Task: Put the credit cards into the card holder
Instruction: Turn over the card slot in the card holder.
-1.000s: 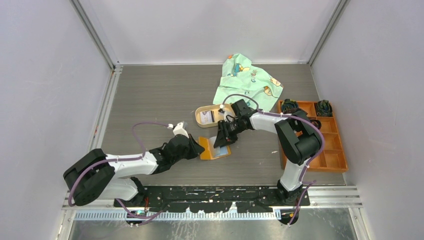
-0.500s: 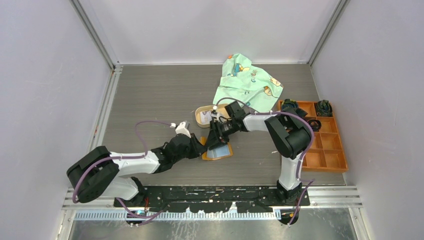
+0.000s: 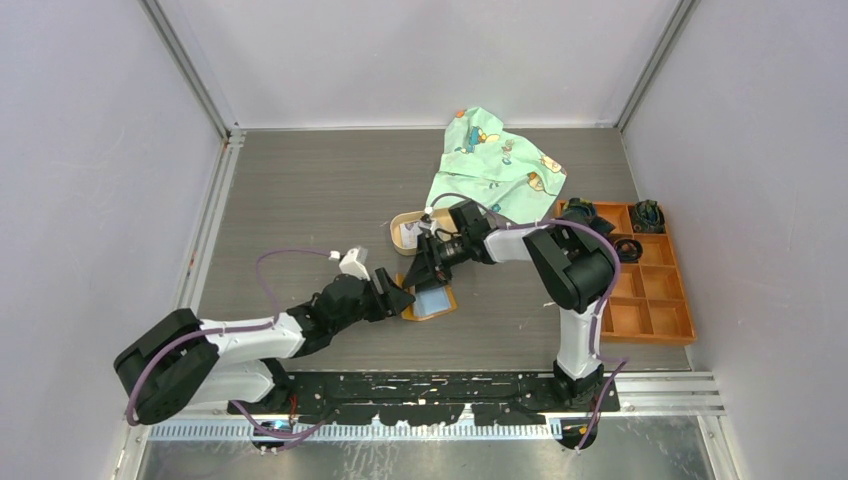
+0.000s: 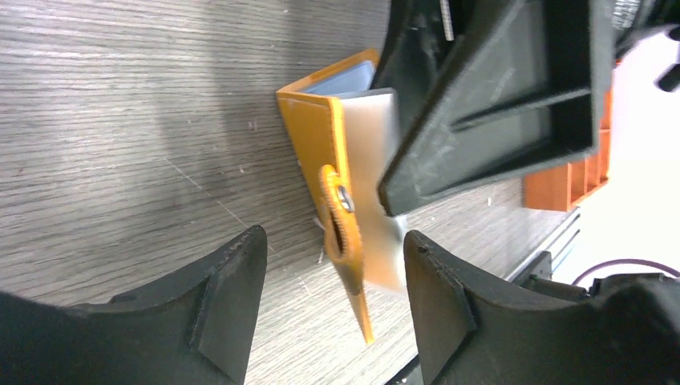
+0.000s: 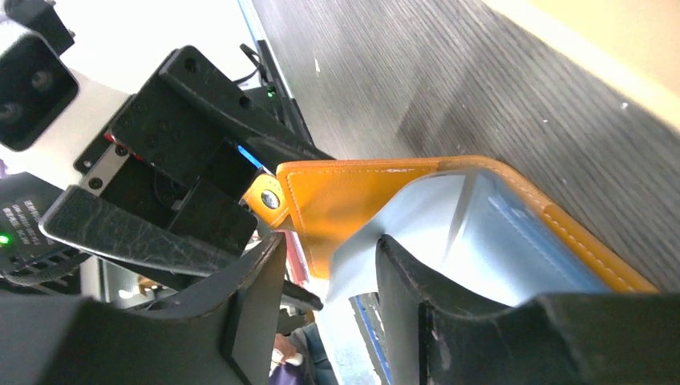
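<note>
The orange card holder (image 3: pixel 443 313) lies open on the table, its snap flap (image 4: pixel 341 224) standing up. The holder's pale plastic sleeves stand up from its cover, seen close in the right wrist view (image 5: pixel 465 233). My left gripper (image 3: pixel 398 298) is open at the holder's left edge; the flap stands loose between its jaws (image 4: pixel 333 241), touching neither. From the right, my right gripper (image 3: pixel 425 270) reaches in low at the sleeves. It is open (image 5: pixel 330 241), with one finger (image 5: pixel 433 321) resting against the sleeves. A credit card (image 3: pixel 408 233) lies in the oval tan tray (image 3: pixel 397 222).
A green printed cloth (image 3: pixel 495 160) lies crumpled behind the tray. The orange compartment box (image 3: pixel 660 300), with dark items in its far cells, stands at the right edge. Both grippers crowd the holder, fingers nearly touching.
My left gripper has opened and let go of the holder's flap. The right gripper moved slightly left and up at the holder and spread its jaws wider.
</note>
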{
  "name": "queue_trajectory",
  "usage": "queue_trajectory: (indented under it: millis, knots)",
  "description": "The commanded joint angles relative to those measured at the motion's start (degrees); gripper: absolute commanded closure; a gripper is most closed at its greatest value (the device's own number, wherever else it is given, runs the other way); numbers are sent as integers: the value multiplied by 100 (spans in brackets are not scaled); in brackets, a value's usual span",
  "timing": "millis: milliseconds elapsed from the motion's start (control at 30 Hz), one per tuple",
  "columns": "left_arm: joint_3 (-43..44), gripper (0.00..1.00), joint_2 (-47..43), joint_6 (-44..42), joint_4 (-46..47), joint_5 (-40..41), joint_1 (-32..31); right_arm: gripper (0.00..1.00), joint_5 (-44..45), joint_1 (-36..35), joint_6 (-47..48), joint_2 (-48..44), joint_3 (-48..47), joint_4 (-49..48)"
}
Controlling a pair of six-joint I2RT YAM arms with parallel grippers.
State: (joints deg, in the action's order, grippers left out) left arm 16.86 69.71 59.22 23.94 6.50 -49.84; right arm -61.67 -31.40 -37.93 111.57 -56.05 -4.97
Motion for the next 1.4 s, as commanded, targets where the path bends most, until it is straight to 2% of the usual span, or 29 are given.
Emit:
queue_trajectory:
  millis: [0,167,300,467,567,633,700,733,833,900,1100,1267,1367]
  knots:
    - [-149,36,-266,-256,637,-255,19,50,-237,-24,-627,104,-134,-847]
    - [-238,35,-510,-524,570,-518,25,53,-267,-22,-896,154,-133,-1107]
    - [-173,32,-633,-569,173,-485,36,58,-250,-62,-965,221,-187,-1109]
    - [82,36,-336,-561,-143,-455,39,65,-232,-174,-947,444,-375,-936]
    - [286,50,-37,-563,-291,-487,31,67,-195,-205,-747,468,-493,-631]
    - [368,70,146,-545,-294,-515,40,68,-186,-206,-626,447,-516,-505]
    - [432,96,307,-527,-313,-566,82,69,-155,-209,-431,381,-551,-389]
    - [458,100,374,-518,-334,-599,100,70,-111,-198,-131,312,-627,-117]
    - [456,100,523,-508,-310,-769,183,70,320,-187,1465,78,-1103,1830]
    - [358,100,635,-531,-71,-960,259,70,594,-160,2211,-83,-1301,2422]
    - [403,100,1257,-749,748,-1613,515,70,1378,-141,3234,-353,-1298,3111]
    - [845,100,1914,-696,846,-2173,552,70,2213,-203,3443,-107,-1418,3463]
    - [938,96,2124,-554,874,-2385,626,70,2492,-254,3437,94,-1520,3562]
